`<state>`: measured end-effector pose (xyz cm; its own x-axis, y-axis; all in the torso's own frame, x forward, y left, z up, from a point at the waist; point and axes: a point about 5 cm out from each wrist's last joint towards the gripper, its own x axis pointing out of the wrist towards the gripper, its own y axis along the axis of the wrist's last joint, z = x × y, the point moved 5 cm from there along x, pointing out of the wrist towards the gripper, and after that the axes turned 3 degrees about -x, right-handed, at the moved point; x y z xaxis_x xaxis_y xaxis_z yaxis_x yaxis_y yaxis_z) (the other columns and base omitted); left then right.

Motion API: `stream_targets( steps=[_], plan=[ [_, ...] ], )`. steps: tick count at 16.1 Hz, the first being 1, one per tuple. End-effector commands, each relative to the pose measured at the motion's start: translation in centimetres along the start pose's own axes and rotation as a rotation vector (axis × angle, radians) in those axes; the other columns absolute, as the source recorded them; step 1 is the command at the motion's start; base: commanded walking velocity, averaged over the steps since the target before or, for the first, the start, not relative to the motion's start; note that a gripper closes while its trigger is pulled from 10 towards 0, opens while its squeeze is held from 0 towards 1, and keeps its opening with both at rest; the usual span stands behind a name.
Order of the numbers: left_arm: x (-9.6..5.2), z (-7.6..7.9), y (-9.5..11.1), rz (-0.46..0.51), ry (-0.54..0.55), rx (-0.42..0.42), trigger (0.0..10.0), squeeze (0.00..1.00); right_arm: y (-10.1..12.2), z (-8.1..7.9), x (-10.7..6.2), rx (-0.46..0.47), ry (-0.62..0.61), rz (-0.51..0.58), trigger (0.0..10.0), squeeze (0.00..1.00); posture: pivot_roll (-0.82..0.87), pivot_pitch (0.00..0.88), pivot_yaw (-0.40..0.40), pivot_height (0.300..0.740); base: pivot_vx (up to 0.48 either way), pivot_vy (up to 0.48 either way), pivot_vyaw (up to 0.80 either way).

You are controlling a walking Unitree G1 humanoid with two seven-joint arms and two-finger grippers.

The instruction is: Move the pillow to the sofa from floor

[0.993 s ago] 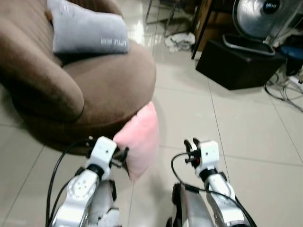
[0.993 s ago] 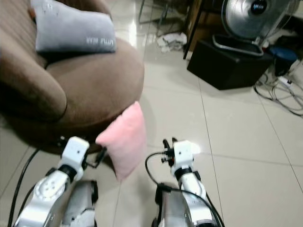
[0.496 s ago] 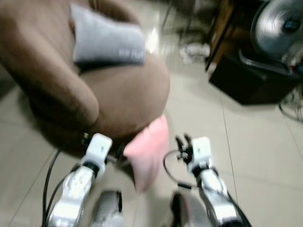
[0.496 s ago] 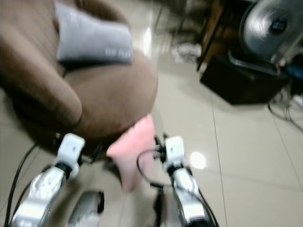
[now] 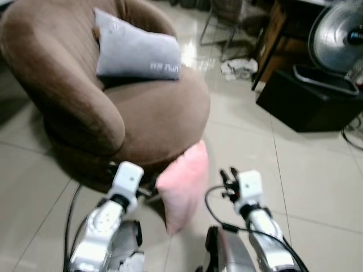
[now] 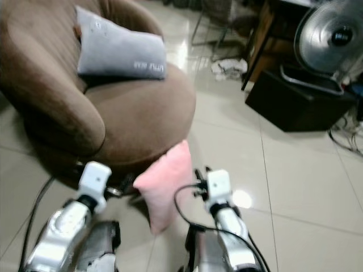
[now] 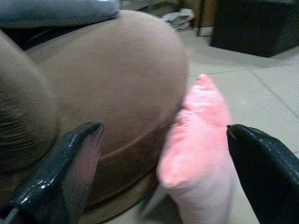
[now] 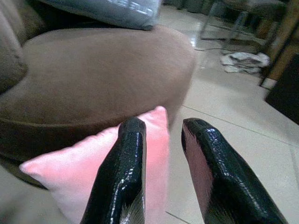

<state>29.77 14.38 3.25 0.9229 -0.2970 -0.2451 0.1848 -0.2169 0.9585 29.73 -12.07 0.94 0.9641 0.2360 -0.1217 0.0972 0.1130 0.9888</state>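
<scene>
- Jaws of our left gripper are gaping wide and empty; our right gripper is showing a narrow gap, holding nothing.
- We are finding the pink pillow standing on the floor, leaning against the sofa; grasp and lift are outstanding.
- We are noting illegible white lettering on the grey cushion.

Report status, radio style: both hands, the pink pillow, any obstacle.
Left hand open, pink pillow just beyond its fingers. Right hand open, beside the pillow. Pillow on floor, leaning against brown sofa. Grey pillow at the seat's back.
</scene>
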Motion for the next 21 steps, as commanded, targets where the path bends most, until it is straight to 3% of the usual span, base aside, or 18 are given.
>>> stream_targets(
  steps=[1, 3, 5, 7, 10, 13, 16, 21],
  plan=[
    [-0.1, 0.0, -0.1, 0.001, -0.010, 0.004, 10.0, 0.00, 0.3, 0.0, 0.1, -0.002, -0.005, 0.010, 10.0, 0.00, 0.12, 0.065, -0.142, 0.590, 0.000, 0.000, 0.00],
    [-0.3, -1.3, -0.4, -0.008, 0.053, 0.006, 10.0, 0.00, 0.2, -0.5, 0.2, 0.016, 0.000, 0.011, 10.0, 0.00, 0.16, 0.064, -0.176, 0.590, 0.000, 0.000, 0.00],
    [-0.6, -1.3, 0.0, 0.007, 0.079, -0.005, 10.0, 0.00, 0.5, -0.8, 0.4, 0.020, 0.028, 0.021, 10.0, 0.00, 0.18, 0.072, -0.197, 0.590, 0.000, 0.000, 0.00],
    [-0.7, -1.1, -1.1, -0.030, 0.088, -0.016, 10.0, 0.00, 0.6, -0.7, 0.8, 0.001, 0.040, 0.019, 10.0, 0.00, 0.16, 0.067, -0.180, 0.590, 0.000, 0.000, 0.00],
    [0.8, -0.9, -2.2, -0.098, 0.047, -0.015, 10.0, 0.00, 1.1, 0.1, 1.1, 0.024, 0.021, 0.024, 10.0, 0.00, 0.16, 0.080, -0.187, 0.590, 0.000, 0.000, 0.00],
    [2.7, -0.3, -0.5, -0.053, -0.025, 0.025, 10.0, 0.00, 0.4, 0.1, 0.8, -0.001, 0.031, -0.011, 10.0, 0.00, 0.13, 0.080, -0.166, 0.590, 0.000, 0.000, 0.00],
    [3.1, -0.2, 1.0, 0.028, -0.028, -0.014, 10.0, 0.00, -0.3, 1.1, -0.2, 0.028, -0.028, -0.032, 10.0, 0.00, 0.11, 0.076, -0.140, 0.590, 0.000, 0.000, 0.00],
    [3.8, 0.7, 1.8, 0.073, -0.063, -0.008, 10.0, 0.00, -0.6, 1.2, -0.9, 0.041, -0.042, -0.039, 10.0, 0.00, 0.09, 0.070, -0.126, 0.590, 0.227, 0.000, -0.80]
  ],
)
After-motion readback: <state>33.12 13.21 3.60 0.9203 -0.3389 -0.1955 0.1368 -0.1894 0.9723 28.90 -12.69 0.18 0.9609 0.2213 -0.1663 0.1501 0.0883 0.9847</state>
